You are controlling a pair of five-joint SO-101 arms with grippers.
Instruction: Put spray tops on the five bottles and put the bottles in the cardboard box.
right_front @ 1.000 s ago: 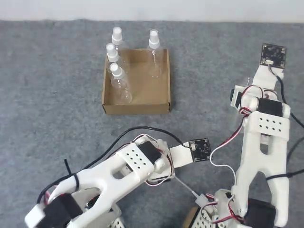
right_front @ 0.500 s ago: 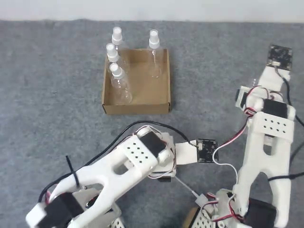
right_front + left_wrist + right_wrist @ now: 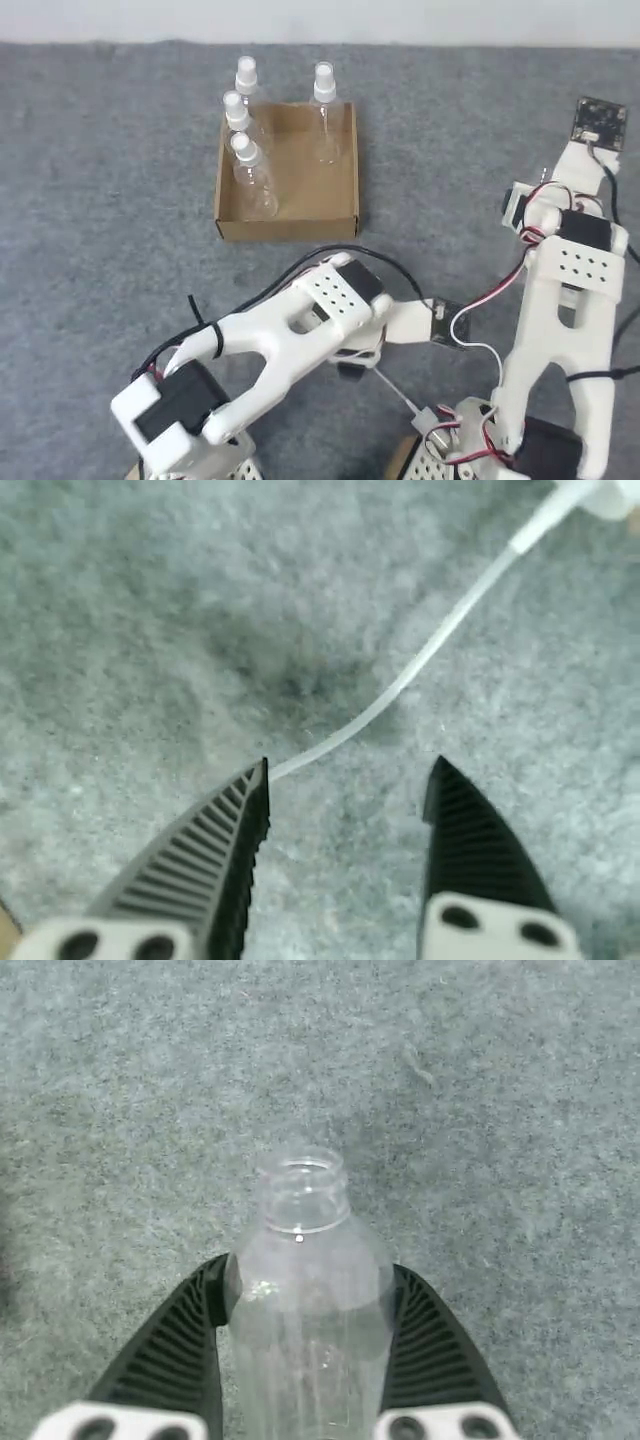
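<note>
Four spray-topped clear bottles (image 3: 247,165) are standing in the brown cardboard box (image 3: 300,228), the right gripper (image 3: 310,1276) is clasping an uncapped clear bottle (image 3: 303,1222), and the left gripper (image 3: 350,780) is gaping wide.

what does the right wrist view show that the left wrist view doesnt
Right wrist view, not the left: a clear bottle with an open, uncapped neck, clamped in the right gripper.
Left wrist view, not the right: a spray top lying on its side, its thin tube running toward one fingertip of the open left gripper, which holds nothing.
Both: grey carpet underneath and a pair of black ribbed fingers in the foreground.
</note>
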